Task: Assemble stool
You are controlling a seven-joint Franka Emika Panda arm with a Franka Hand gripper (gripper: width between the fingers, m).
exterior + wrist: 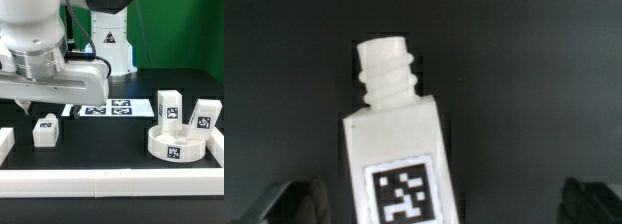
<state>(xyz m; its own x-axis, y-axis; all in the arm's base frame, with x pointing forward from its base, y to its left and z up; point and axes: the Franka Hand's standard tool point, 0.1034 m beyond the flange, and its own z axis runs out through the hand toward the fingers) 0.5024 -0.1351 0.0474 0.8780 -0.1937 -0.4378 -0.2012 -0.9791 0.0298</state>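
**Status: late stage, two legs joined**

1. Tool. The gripper (441, 202) stands open. In the wrist view its two dark fingers (292, 202) show on either side of one leg, well clear of it. Nothing is held.

2. Parts, read on the exterior view as a clock face.
   - The seat (176, 146) lies flat on the table (110, 150) at 4 o'clock, with a tag on its side wall. Two legs are fitted to it.
   - Two legs stand in the seat, the first leg (168, 107) upright at its 12 o'clock and the second leg (204, 116) tilted at its 2 o'clock.
   - The third leg (44, 131) sits alone at 9 o'clock, well apart from the seat and below the arm (40, 50), which fills 10 to 11 o'clock.
   - The marker board (105, 108) lies near the centre, between the third leg and the seat.

3. Target. The wrist view shows a leg with a tag on its face and a threaded peg (391, 65) at one end. Judged by the arm's position, this is the third leg.

4. Work done: two legs are fitted to the seat.

5. Work left: grasp the third leg, carry it to the seat and screw in its peg.
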